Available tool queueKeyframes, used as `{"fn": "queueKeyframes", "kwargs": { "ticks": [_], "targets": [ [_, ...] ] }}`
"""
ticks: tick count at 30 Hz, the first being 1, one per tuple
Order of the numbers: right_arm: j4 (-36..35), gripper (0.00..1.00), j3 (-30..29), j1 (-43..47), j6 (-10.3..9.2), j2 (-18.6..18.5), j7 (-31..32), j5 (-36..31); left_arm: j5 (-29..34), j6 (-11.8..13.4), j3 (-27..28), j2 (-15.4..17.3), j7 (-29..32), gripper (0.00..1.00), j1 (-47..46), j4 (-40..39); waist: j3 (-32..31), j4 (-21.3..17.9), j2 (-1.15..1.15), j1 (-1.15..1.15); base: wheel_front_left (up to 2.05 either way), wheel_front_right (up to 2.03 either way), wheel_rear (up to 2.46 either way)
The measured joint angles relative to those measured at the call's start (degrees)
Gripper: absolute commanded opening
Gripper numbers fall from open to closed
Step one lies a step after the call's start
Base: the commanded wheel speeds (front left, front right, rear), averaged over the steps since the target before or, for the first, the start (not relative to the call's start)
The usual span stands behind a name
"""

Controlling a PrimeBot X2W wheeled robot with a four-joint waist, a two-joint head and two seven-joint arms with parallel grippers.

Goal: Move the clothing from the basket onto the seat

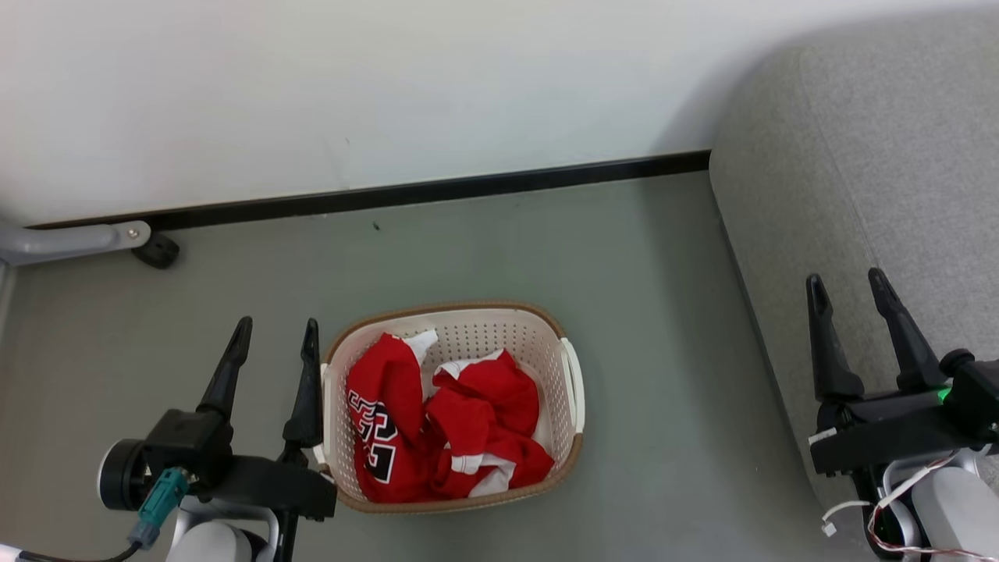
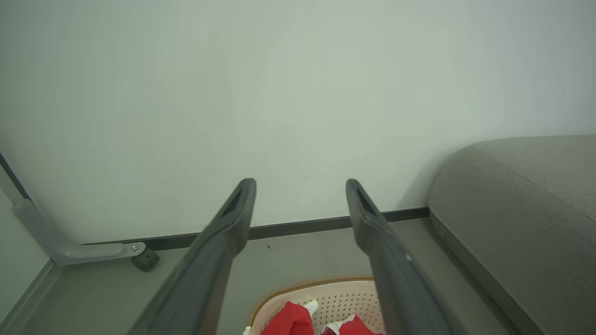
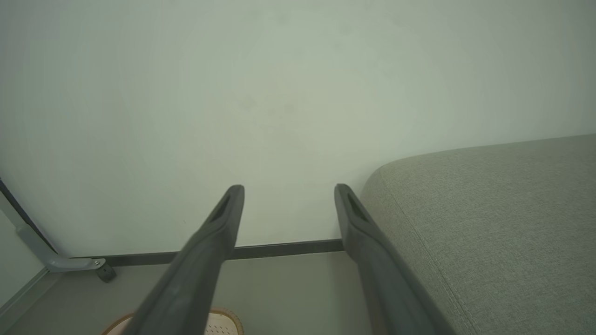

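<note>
step: pre-grasp, nothing lifted yet. The two crumpled bright red garments with white trim lie inside the cream perforated plastic basket with the brown rim, on the grey floor.
left gripper: long dark fingers spread, empty. The basket is just right of its right finger and lower down.
right gripper: fingers spread, empty. It hangs at the edge of the large grey fabric seat cushion, with the basket well off to its left.
next move: the left arm looks nearer. It needs to swing right over the basket, drop its tips into the heap and pinch a fold, then carry it right to the seat cushion.
risk: the cloth is tangled, so one pinch may drag both pieces or tip the basket.
head view: shows the whole heap, the black lettering and both grippers together.
left wrist view: shows the basket's far rim and red peaks low between the fingers.
right wrist view: shows the seat cushion top and seam close along its right finger, and a sliver of basket rim at lower left.
</note>
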Motion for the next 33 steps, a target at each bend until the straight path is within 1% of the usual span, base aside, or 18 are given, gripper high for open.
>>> {"fn": "queueKeyframes", "kwargs": {
  "ticks": [10,14,16,20,25,31,33],
  "targets": [
    [-1.0,1.00,-0.5,-1.9,0.27,1.3,0.0,-0.5,0.4,0.0,0.4,-0.1,0.0,1.00,-2.9,-0.2,4.7,-1.1,0.00,0.00,0.00,0.00,0.00],
    [-1.0,1.00,-1.2,-3.2,0.57,1.3,0.0,-0.5,0.4,-0.5,0.5,-0.1,0.0,1.00,-4.2,-0.1,6.6,-1.5,0.00,0.00,0.00,0.00,0.00],
    [-1.0,1.00,-1.2,-3.9,1.03,1.3,0.0,-0.5,0.4,-0.5,0.6,-0.1,0.0,1.00,-4.9,0.0,7.5,-1.7,0.00,0.00,0.00,0.00,0.00],
    [-1.2,1.00,-1.4,-5.4,1.11,1.3,0.0,-0.9,0.4,-0.5,0.5,-0.2,0.0,1.00,-6.5,0.5,9.5,-2.1,0.00,0.00,0.00,0.00,0.00],
    [-1.3,1.00,-1.7,-6.8,1.49,1.6,0.0,-1.0,0.2,-0.5,1.0,-1.1,0.0,1.00,-8.3,1.7,12.0,-2.4,0.00,0.00,0.00,0.00,0.00],
    [-1.4,1.00,-1.8,-8.4,1.57,2.5,0.0,-1.6,0.2,-0.5,1.2,-0.7,0.0,1.00,-10.0,2.7,15.0,-3.1,0.01,0.00,0.00,0.00,0.00],
    [-1.4,1.00,-1.8,-8.7,2.07,2.8,0.0,-1.6,0.2,-0.5,1.2,-0.7,0.0,1.00,-10.6,3.1,15.9,-3.4,0.01,0.00,0.00,0.00,0.00]
  ]
}}
